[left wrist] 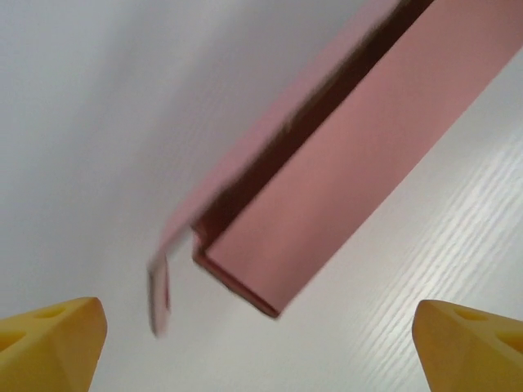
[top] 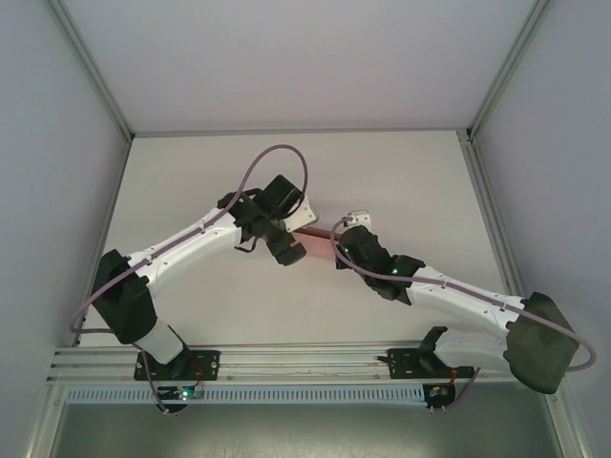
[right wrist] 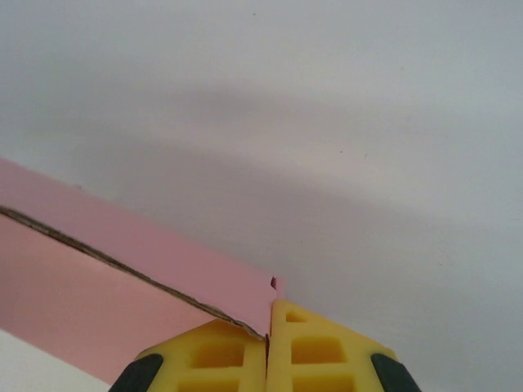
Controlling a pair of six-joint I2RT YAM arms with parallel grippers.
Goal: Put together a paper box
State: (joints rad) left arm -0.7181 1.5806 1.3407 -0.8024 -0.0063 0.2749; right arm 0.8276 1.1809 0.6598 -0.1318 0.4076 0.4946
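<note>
pink paper box [left wrist: 327, 180] at the top view's centre, long axis slanting lower left to upper right in the left wrist view — right gripper [right wrist: 267, 327] pinched on its end, left gripper [left wrist: 257, 335] wide apart, empty.

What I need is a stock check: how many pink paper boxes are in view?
1. The paper box is at the centre, one end pinched in the right gripper, the left gripper open near its other end. Others could lie hidden beneath.

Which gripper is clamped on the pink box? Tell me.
The right gripper: its yellow fingers are pressed shut on an edge of the paper box. The left gripper is open, its fingers wide apart and off the card.
</note>
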